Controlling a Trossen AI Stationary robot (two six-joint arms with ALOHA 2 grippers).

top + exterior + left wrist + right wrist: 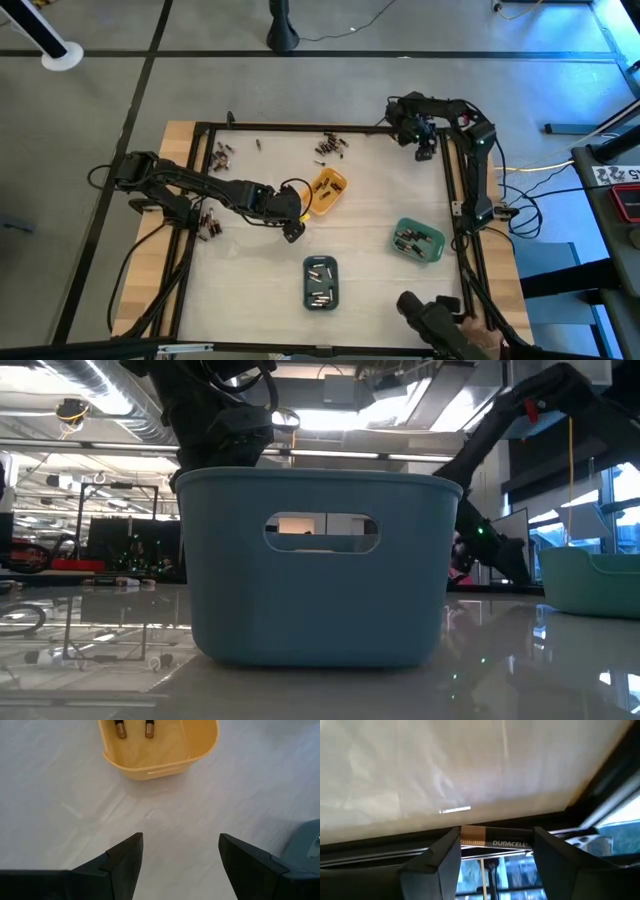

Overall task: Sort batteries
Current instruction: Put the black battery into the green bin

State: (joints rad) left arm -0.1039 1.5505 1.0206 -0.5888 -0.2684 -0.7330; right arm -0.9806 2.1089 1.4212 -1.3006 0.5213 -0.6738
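Blue tray (320,282): nearest, at the tabletop's front edge, with several batteries lying in it.
Green tray (418,241): a little farther, toward the right side, also holding batteries.
Left tool (291,231): fingers apart and empty, hanging over bare tabletop (370,210) just short of the orange tray (328,192).
Orange tray contents: several batteries (133,728) lie scattered inside.
Loose batteries: small heaps near the far rail (331,146), the far-left corner (221,155) and the left rail (209,224).
Right tool (492,851): at the far-right corner, a battery (495,842) lying crosswise between its parted fingers; I cannot tell whether they pinch it.
Handling: likely small, stiff, smooth, prone to roll; best pinched across the middle of the barrel.
Room: the centre is open; the black frame rail (300,127) crowds the far heaps, so approach from above.
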